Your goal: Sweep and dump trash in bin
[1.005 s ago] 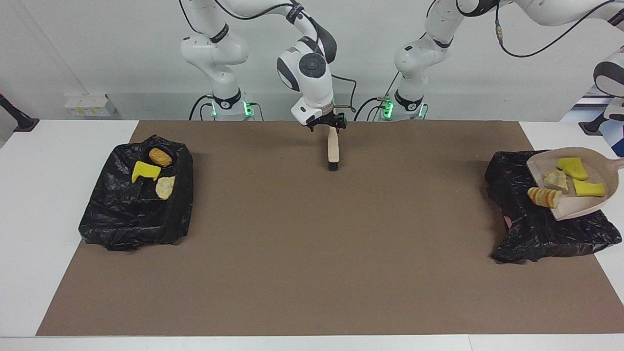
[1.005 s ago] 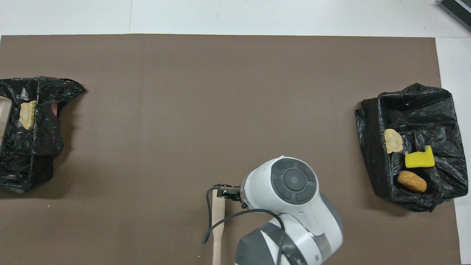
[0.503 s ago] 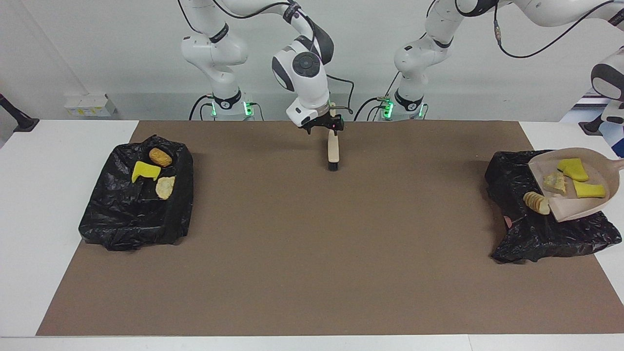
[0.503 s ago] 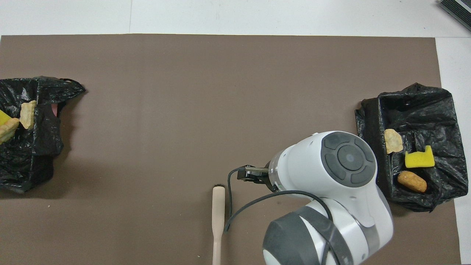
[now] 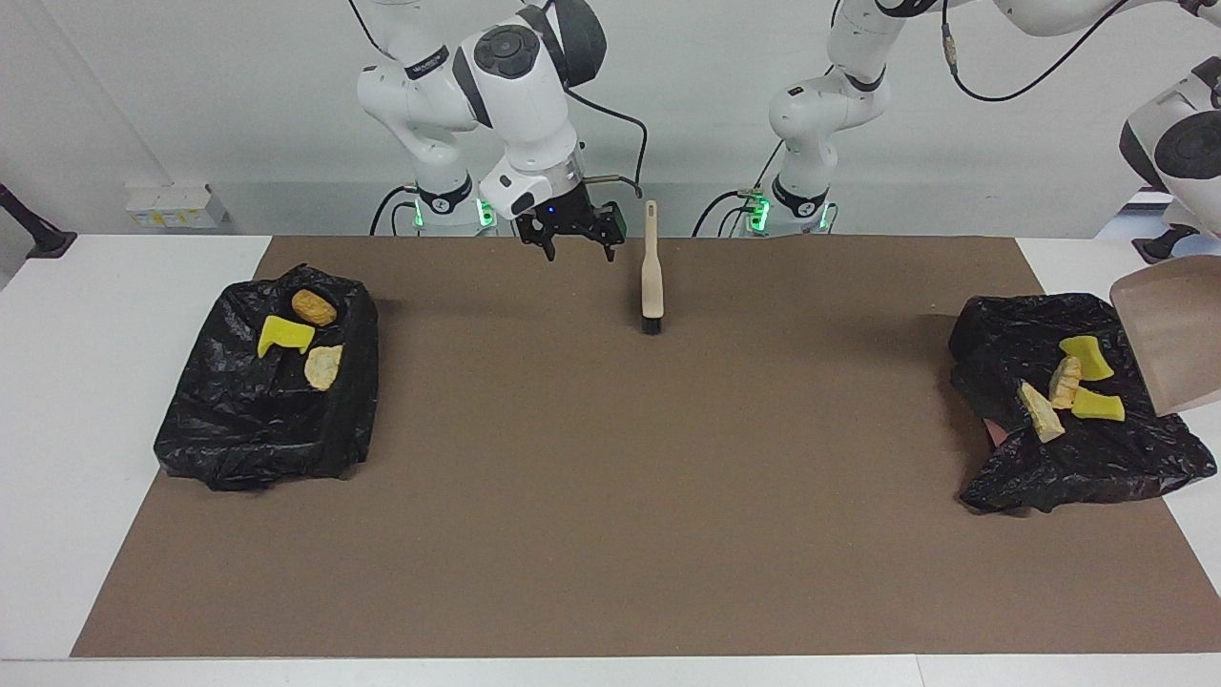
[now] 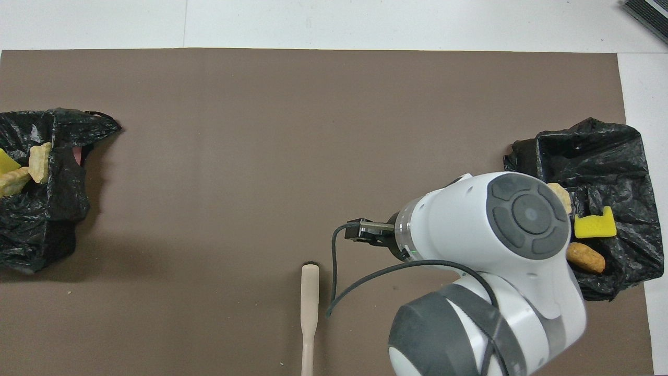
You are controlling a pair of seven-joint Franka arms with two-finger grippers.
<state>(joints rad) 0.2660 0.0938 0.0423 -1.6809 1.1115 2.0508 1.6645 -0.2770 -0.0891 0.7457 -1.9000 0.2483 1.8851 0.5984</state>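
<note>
The beige dustpan [image 5: 1169, 334] hangs steeply tilted and empty over the black bag-lined bin [image 5: 1097, 468] at the left arm's end. Its handle and my left gripper are out of view. Yellow sponge bits [image 5: 1083, 355] and bread pieces [image 5: 1038, 412] lie in that bin, and they also show in the overhead view [image 6: 37, 162]. My right gripper [image 5: 578, 246] is open and empty, raised over the mat beside the brush [image 5: 651, 277]. The brush lies flat on the mat close to the robots [image 6: 309, 305].
A second black bag-lined bin [image 5: 258, 439] at the right arm's end holds a yellow bit [image 5: 283, 334], a brown roll [image 5: 314, 306] and a tan piece [image 5: 323, 366]. A brown mat [image 5: 610, 477] covers the table. In the overhead view the right arm [image 6: 496, 261] partly covers that bin [image 6: 621, 151].
The dustpan tipped up and its chunks slid off into the bin below. My right gripper rose from beside the brush and moved toward the right arm's end.
</note>
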